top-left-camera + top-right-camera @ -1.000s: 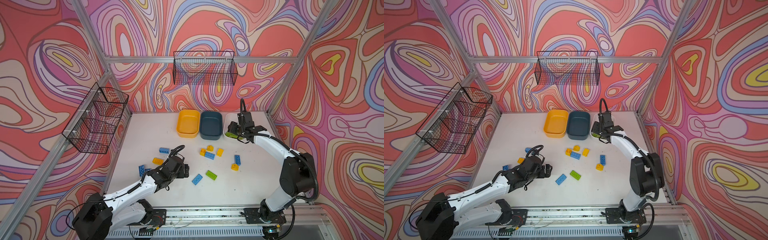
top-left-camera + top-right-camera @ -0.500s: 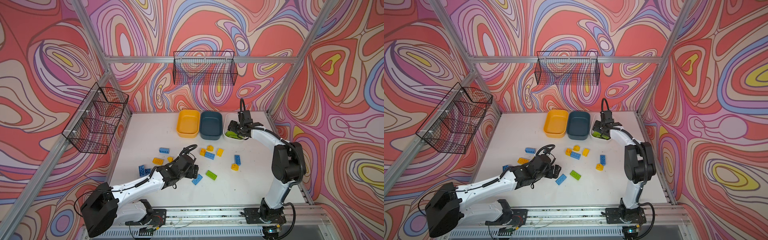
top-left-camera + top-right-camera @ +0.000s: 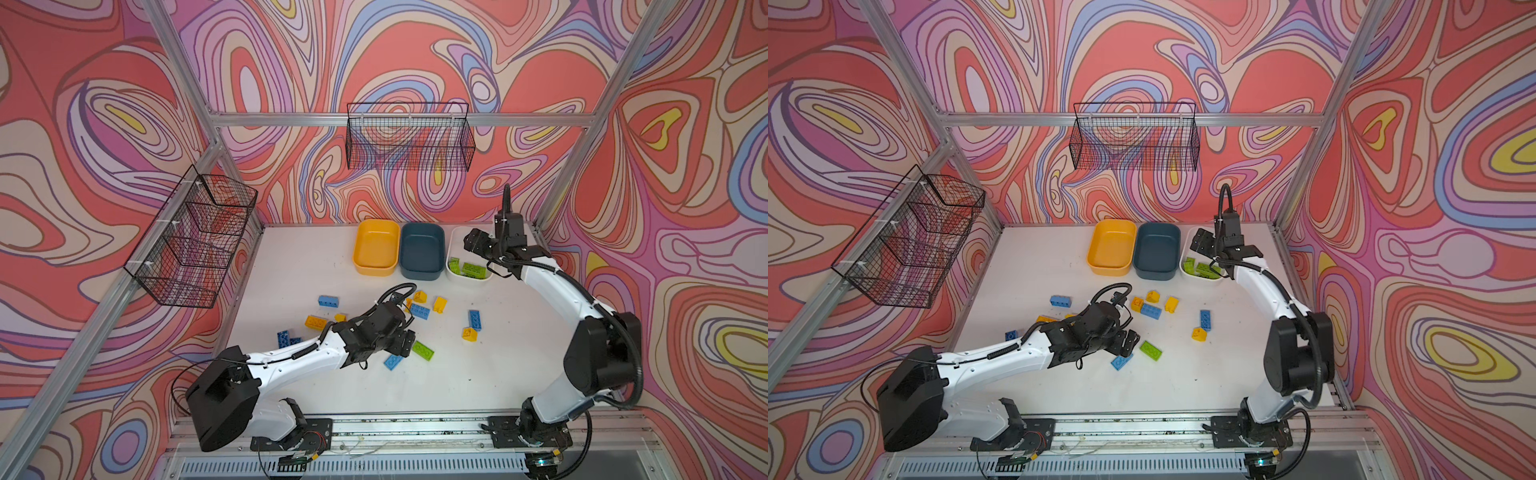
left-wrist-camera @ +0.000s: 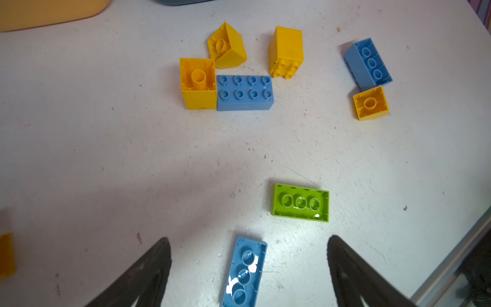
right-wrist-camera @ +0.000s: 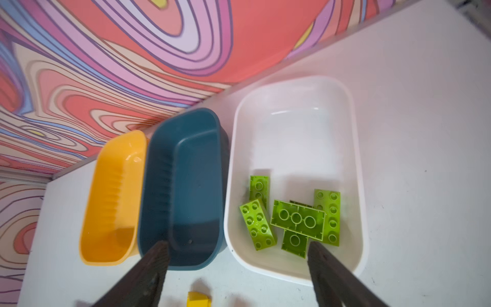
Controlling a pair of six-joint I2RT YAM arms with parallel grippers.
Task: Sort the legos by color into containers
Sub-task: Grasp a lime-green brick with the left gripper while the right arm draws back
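Seen from above, a white table (image 3: 457, 386) sits inside a booth whose swirling pink, red and purple walls (image 3: 104, 104) carry black wire baskets (image 3: 409, 137). Two white-and-black robot arms (image 3: 552, 291) reach in from the near edge.

Three shallow tubs stand in a row at the far edge: a yellow-orange tub (image 3: 376, 245), a dark teal tub (image 3: 422, 249) and a white tub (image 3: 456, 243). The white tub holds a heap of lime green bricks (image 5: 297, 219) at its near end (about five, some overlapping).

The right gripper (image 5: 237, 244) hovers over the near ends of the teal and white tubs. Its jaws are spread wide and hold nothing.

The left gripper (image 4: 248, 240) is low over the middle of the table. Its jaws are also wide apart and grip nothing. An upturned blue brick (image 4: 245, 271) lies on the table between them, touching neither. Just beside it lies a loose green brick (image 4: 300, 203), hollow side up.

Nearer the tubs, a studded blue brick (image 4: 244, 93) touches a square yellow brick (image 4: 198, 83), with a sloped yellow brick (image 4: 227, 46) and a tall yellow brick (image 4: 285, 51) close by. Farther right in both top views, a tipped blue brick (image 4: 368, 63) lies just beside a small yellow brick (image 4: 370, 102). On the left side of the table lie a lone blue brick (image 3: 328, 301), an oblong yellow brick (image 3: 314, 322) and a half-hidden blue brick (image 3: 284, 337).
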